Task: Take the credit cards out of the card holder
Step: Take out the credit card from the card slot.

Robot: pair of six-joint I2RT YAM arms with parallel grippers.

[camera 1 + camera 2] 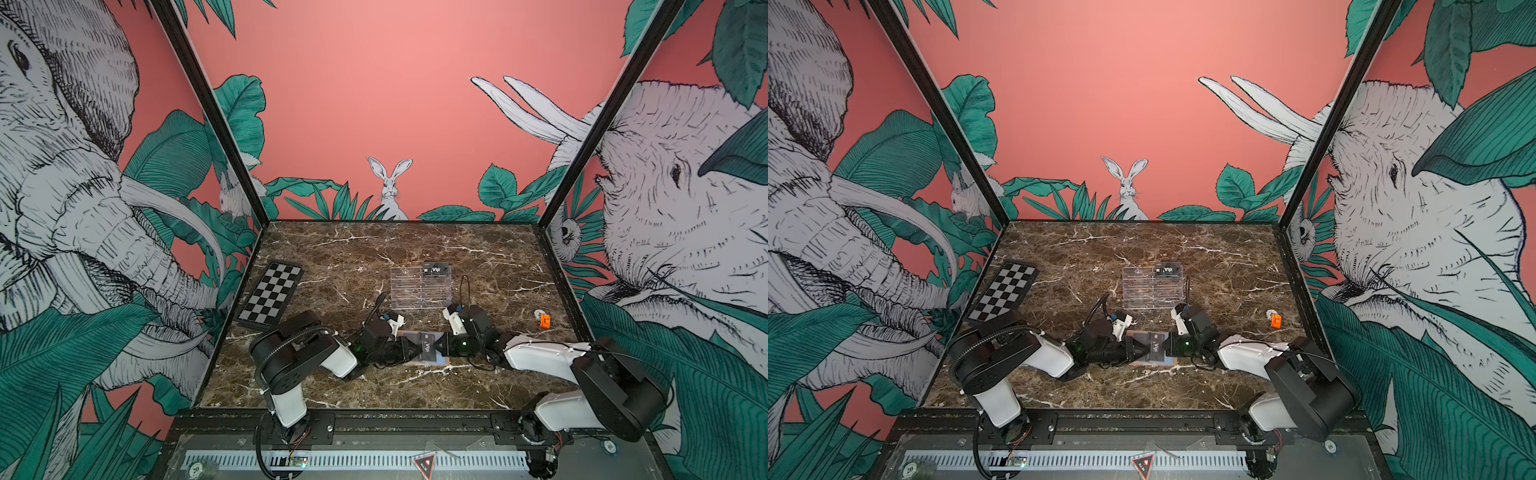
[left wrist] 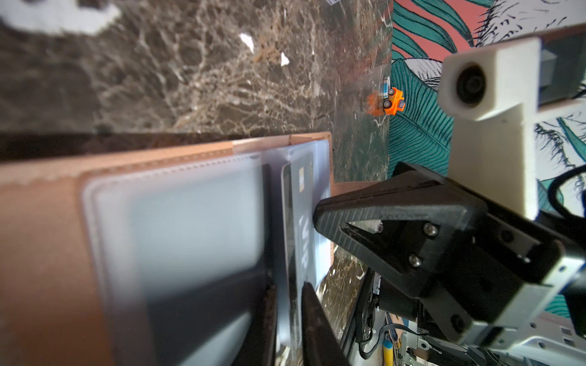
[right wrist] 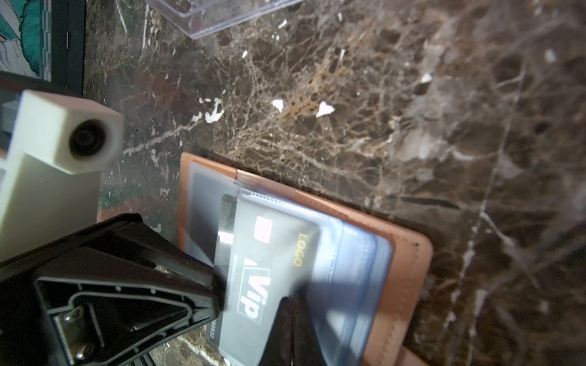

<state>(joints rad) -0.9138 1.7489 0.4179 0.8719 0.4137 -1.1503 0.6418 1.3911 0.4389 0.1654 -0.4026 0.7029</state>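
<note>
Right pincer (image 1: 437,345), left pincer (image 1: 415,351), one card holder (image 3: 409,285), two Vip cards (image 1: 428,347) (image 1: 436,270)

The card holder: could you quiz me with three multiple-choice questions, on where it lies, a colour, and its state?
1. Where does the card holder lie?
A) at the far back
B) near the front, between the left gripper and the right gripper
C) against a side wall
2. What colour is the toy car?
A) green
B) purple
C) orange
3. The card holder is:
A) open, clear sleeves showing
B) snapped shut
C) standing on edge
Answers: 1 B, both top views show the grippers meeting at it; 2 C, its body is orange; 3 A, its sleeves face up in both wrist views.
</note>
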